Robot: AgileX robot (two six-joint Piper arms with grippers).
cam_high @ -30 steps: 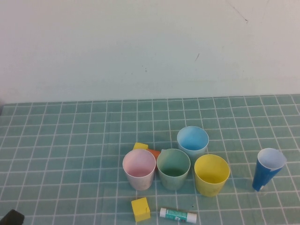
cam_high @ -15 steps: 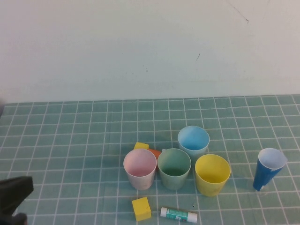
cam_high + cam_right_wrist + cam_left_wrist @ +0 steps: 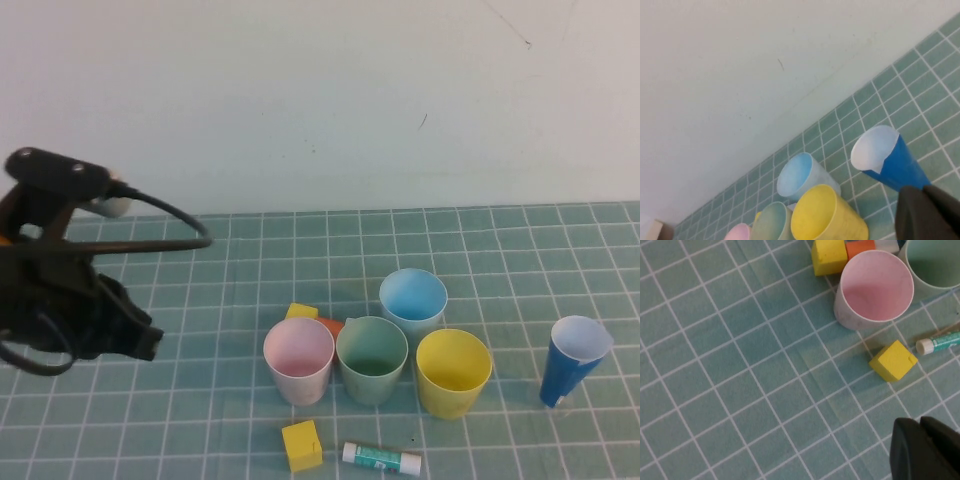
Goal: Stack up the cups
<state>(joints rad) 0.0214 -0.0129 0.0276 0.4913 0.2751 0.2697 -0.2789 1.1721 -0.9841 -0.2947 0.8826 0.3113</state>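
Observation:
Four cups stand upright and close together on the tiled mat: pink (image 3: 298,360), green (image 3: 371,358), light blue (image 3: 412,298) and yellow (image 3: 453,372). My left gripper (image 3: 146,342) hovers shut and empty over the mat, well left of the pink cup. Its wrist view has the shut left gripper (image 3: 917,424), the pink cup (image 3: 875,287) and part of the green cup (image 3: 935,265). My right gripper (image 3: 923,191) shows only in its wrist view. It is shut and holds nothing, near a dark blue cup (image 3: 890,160), with the light blue (image 3: 800,175) and yellow (image 3: 825,215) cups beyond.
A taller dark blue cup (image 3: 572,360) leans at the right. A yellow block (image 3: 301,445) and a glue stick (image 3: 380,459) lie in front of the cups. Another yellow block (image 3: 300,312) and an orange block (image 3: 330,325) sit behind the pink cup.
My left arm has risen into view from the lower left corner and moved up over the mat's left side. The cups have not moved.

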